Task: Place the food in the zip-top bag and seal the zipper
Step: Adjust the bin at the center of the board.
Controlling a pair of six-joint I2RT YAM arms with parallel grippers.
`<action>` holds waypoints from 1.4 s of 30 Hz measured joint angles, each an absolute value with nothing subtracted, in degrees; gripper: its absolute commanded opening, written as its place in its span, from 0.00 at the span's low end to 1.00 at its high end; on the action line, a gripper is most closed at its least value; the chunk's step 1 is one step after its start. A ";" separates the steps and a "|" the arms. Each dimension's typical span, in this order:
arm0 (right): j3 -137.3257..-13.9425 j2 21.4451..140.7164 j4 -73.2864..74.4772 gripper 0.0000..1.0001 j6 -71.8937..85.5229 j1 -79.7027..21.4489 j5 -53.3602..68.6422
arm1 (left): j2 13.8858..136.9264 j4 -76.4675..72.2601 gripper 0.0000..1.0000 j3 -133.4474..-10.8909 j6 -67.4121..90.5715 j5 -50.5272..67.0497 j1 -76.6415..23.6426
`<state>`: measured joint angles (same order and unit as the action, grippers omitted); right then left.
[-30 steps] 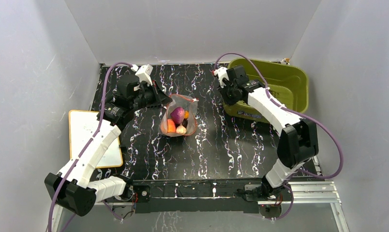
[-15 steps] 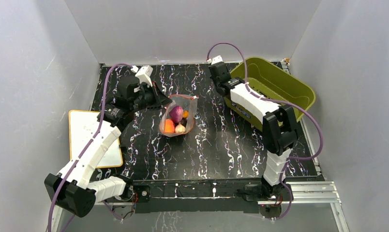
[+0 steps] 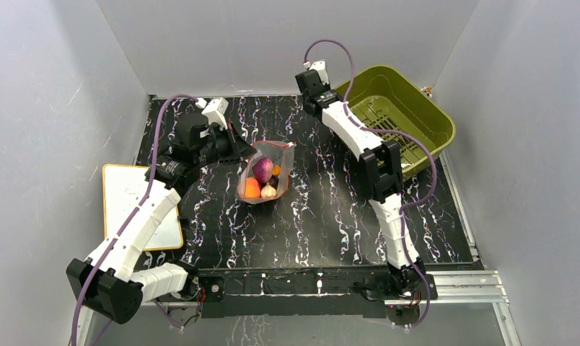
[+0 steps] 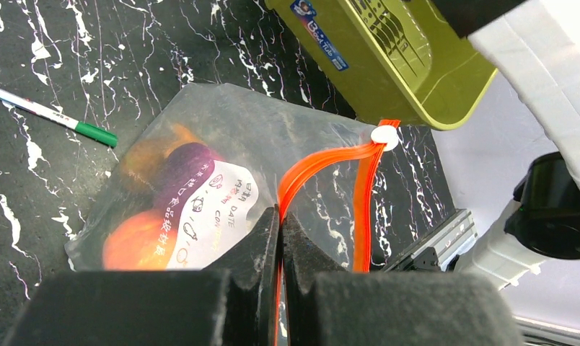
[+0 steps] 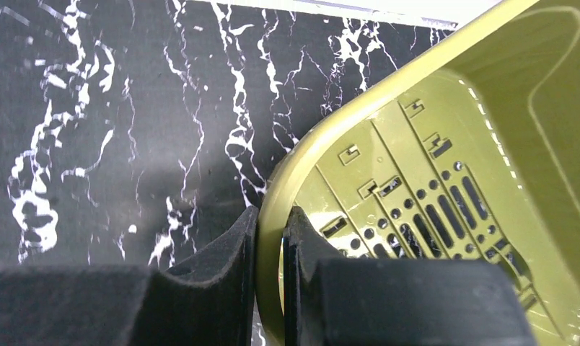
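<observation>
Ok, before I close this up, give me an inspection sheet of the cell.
Surface: black marbled table, no spills seen.
Job's things: bag hangs from the left gripper with food inside, none seen loose; zipper unsealed, its two strips apart.
Clutter: pen beside the bag; whiteboard at the table's left edge; basket tilted at the right rear.
Grippers: left gripper shut on the zipper; right gripper shut on the basket's rim.
Cables: a purple cable along each arm, no snag seen.
Surroundings: grey walls on three sides; nothing else seen.
</observation>
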<state>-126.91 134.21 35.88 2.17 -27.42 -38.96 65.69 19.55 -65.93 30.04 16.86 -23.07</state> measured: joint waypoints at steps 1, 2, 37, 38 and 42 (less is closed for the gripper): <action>-129.71 135.63 37.34 0.00 3.51 -26.79 -38.65 | 65.71 19.55 0.00 -65.93 30.04 16.86 -23.07; -131.68 136.62 38.52 0.00 4.89 -26.06 -38.24 | 65.78 19.53 0.00 -65.93 30.06 16.84 -23.07; -115.42 119.48 37.67 0.66 0.45 -14.26 -4.19 | 67.79 19.53 0.00 -67.40 23.31 19.79 -23.07; -114.45 117.45 37.67 0.66 -0.89 -14.22 -1.67 | 67.61 19.35 0.00 -67.40 22.46 20.29 -23.07; -111.83 110.37 37.28 0.65 -6.72 -14.13 8.88 | 66.26 19.22 0.00 -67.40 19.31 22.09 -23.07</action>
<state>-111.83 110.37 37.28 -6.72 -14.13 8.88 66.26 19.22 -67.40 19.31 22.09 -23.07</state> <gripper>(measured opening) 0.656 0.010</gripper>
